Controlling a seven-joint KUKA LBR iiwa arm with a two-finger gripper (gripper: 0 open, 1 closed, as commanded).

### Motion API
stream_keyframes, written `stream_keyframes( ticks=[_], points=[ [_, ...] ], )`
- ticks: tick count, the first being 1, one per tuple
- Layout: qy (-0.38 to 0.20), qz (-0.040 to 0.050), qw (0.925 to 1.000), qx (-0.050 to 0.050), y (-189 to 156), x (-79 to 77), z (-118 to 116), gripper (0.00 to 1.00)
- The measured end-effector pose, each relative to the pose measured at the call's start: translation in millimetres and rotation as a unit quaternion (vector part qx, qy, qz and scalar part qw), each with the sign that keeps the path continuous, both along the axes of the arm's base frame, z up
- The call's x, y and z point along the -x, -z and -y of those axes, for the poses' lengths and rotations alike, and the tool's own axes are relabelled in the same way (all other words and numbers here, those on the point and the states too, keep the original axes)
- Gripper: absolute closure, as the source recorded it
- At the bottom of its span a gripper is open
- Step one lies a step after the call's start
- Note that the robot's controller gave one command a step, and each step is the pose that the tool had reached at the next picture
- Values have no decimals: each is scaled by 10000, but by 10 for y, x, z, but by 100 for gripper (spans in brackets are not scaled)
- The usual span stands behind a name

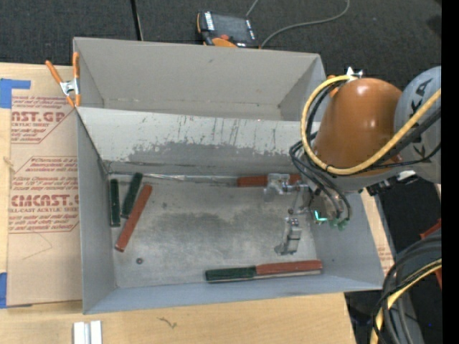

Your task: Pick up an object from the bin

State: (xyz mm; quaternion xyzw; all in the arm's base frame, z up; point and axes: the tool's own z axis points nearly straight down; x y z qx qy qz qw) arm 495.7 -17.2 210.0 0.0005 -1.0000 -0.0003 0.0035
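My gripper (290, 244) hangs low over the right part of the bin floor, just above bare metal. A red flat stick (290, 267) lies right below it along the front wall, end to end with a dark green stick (230, 274) on its left. Another short red stick (252, 182) lies against the back wall, just left of the gripper's upper body. I see nothing held in the gripper.
At the bin's left end lie two dark green sticks (113, 203) (132, 194) and a long red stick (134, 218), leaning diagonally. The arm with its orange dome and cables hangs over the bin's right wall.
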Motion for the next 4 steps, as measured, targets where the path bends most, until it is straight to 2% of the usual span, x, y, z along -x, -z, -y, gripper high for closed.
stream_keyframes(
  ticks=[1,2,3,4],
  points=[
    [-194,-8,9998,-3,1082,129,-303,0],
    [740,84,9972,9,1398,142,649,0],
    [707,35,9975,-3,1402,164,615,100],
    [554,86,9984,8,-295,-131,601,100]
  ],
)
